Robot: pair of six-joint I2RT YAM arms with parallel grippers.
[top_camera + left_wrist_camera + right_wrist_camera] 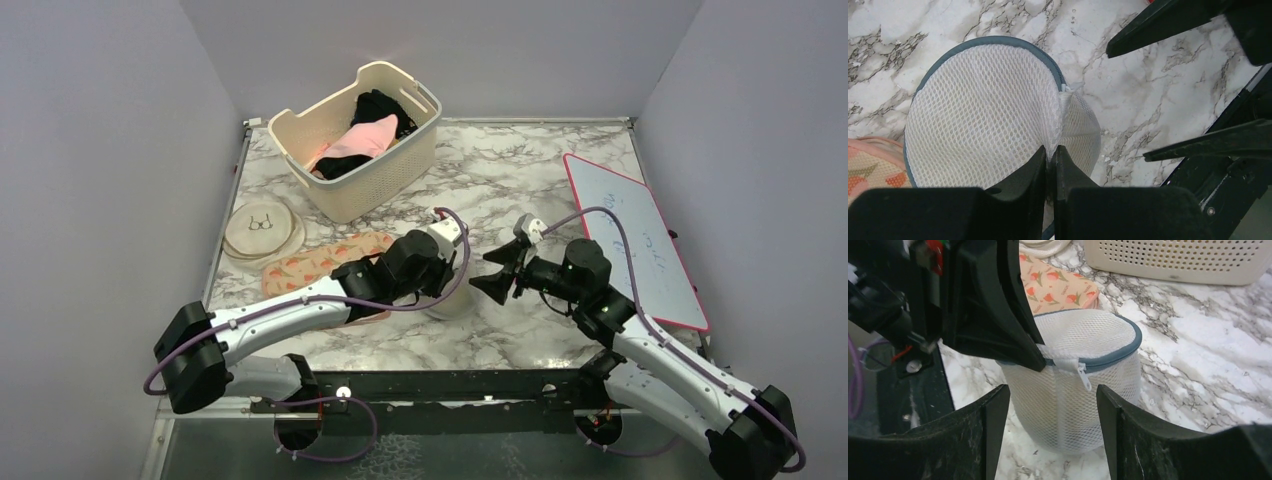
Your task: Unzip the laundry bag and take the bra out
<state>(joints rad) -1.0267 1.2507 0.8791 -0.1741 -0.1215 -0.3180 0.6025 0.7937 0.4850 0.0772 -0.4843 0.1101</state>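
The laundry bag (1098, 337) stands upright on the marble, a white mesh drum with a blue-grey zip rim. Its white zip pull (1082, 375) hangs at the front of the rim. From above, my left gripper (1050, 151) is shut on a pinched fold of the bag's (983, 110) top mesh. My right gripper (1053, 407) is open, level with the bag's side just right of it, jaws apart and touching nothing. In the top view the left gripper (452, 282) covers most of the bag (450, 306) and the right gripper (492, 275) faces it. The bra is hidden.
A cream basket (385, 185) holding pink and black clothes stands at the back. A flat peach patterned pouch (315, 263) and a cream disc (262, 230) lie to the left. A whiteboard with a red edge (630, 235) lies to the right.
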